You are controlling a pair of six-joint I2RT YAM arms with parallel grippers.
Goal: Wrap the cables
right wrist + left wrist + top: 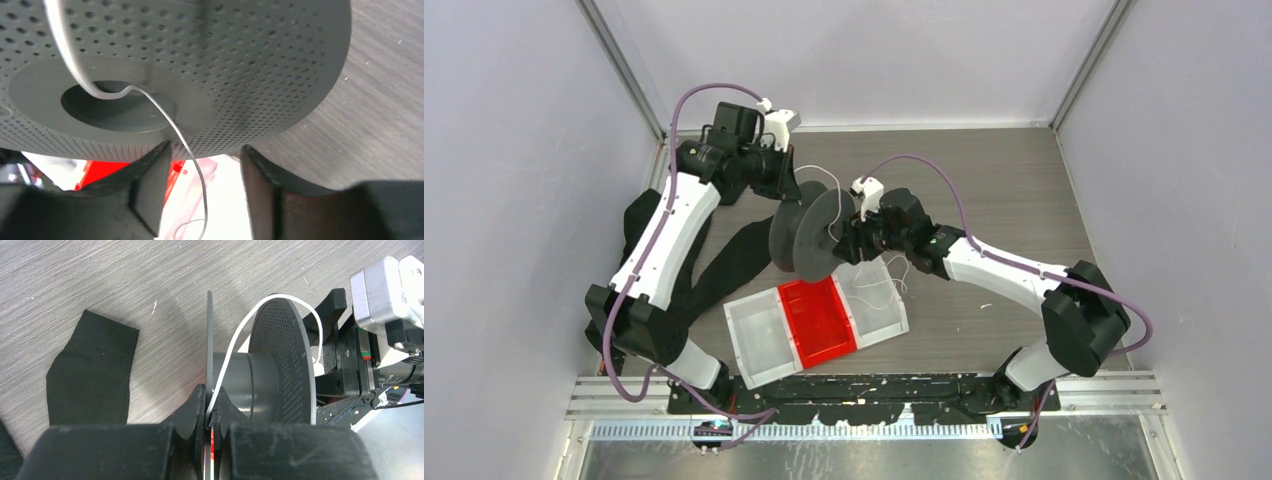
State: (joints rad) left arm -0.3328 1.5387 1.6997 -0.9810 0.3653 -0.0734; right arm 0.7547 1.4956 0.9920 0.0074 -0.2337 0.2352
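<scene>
There's the left claw (210, 407) clamped tight on the thin flange of the grey spool (255, 382), white cable (234, 342) pinched alongside, while the right claw (206, 152) gapes open under the perforated flange.

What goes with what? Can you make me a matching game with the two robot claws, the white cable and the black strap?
Things:
1. left gripper
2. right gripper
3. cable
4. strap

States:
A. lying flat on the table
B. open, fingers apart
C. curving over the holey disc of the spool
D. shut on the spool's thin disc

Pairs: 1-D, 2-B, 3-C, 4-A
</scene>
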